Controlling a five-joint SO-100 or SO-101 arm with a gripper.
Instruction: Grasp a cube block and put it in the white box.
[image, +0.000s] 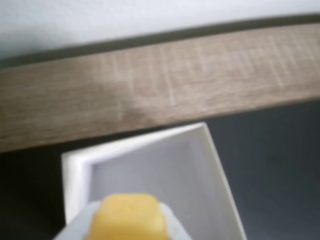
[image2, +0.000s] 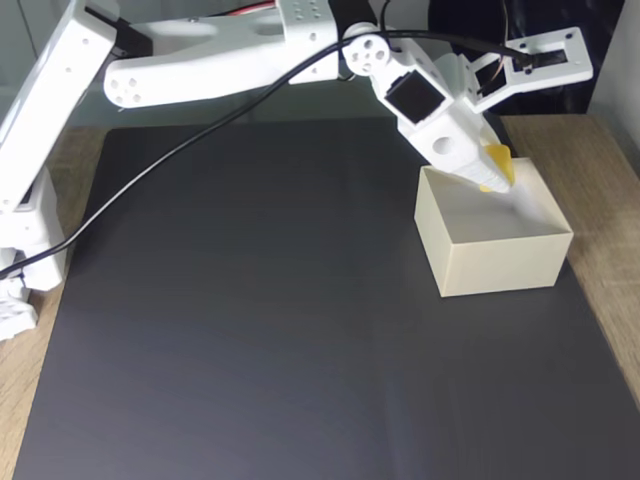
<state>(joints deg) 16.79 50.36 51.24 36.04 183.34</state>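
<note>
While poised over the white box, gripper clamped on the cube block, just above the open interior. Next, likely: release inside the walls.

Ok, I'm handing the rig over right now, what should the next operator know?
Gripper: shut on the yellow cube, held above the far side of the white box, which sits at the right of the black mat in the fixed view.
Wrist view: cube over the box's inside.
Done: pickup and carry.
Left: open the gripper to drop the cube in, then pull back.
</note>
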